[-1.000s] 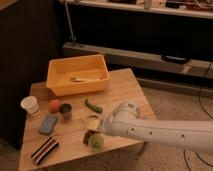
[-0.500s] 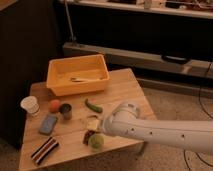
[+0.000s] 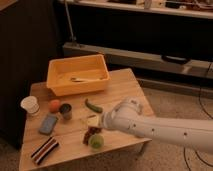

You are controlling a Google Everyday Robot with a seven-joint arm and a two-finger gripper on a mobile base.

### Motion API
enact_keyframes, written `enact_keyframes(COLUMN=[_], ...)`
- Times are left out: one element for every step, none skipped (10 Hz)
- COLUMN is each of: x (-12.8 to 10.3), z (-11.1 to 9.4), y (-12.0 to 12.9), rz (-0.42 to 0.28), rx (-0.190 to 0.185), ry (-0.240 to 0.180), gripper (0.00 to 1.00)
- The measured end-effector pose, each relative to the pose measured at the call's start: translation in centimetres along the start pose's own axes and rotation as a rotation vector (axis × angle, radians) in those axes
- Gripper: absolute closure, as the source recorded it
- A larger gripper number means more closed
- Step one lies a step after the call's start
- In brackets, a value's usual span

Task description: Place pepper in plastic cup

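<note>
Dark-green pepper (image 3: 93,106) lies loose on the wooden table (image 3: 125,84), just to the far side of the gripper (image 3: 93,121), whose fingers stand apart around nothing, and the plastic cup (image 3: 96,142) at the near edge lacks it, so both grasp and drop remain undone.

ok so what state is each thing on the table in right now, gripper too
pepper, lying on the table, not held, not in any cup
plastic cup, standing near the front edge, pepper not in it
gripper, open, holding nothing, low between pepper and plastic cup
metal cup, upright
paper cup, upright
yellow bin, right way up, a slim pale item lying inside
</note>
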Motion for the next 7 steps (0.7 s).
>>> enact_keyframes(x=[2.5,5.2,7.4,9.6,11.3,12.5,13.1], z=[-0.6,-1.2,-1.4,-1.1,-0.7,-0.3,-0.1], y=[0.1,0.0,-0.1,-0.2,-0.4,-1.0,-1.0], rz=[-0.077,-0.161,-0.223,-0.281,-0.331,-0.374,-0.393], rx=[0.000,-0.006,-0.017,-0.038,-0.067,-0.087,-0.101], ry=[0.006,0.001,-0.017,-0.046,-0.073,-0.093,-0.102], gripper=[0.20,0.20,0.20,0.20,0.20,0.20,0.20])
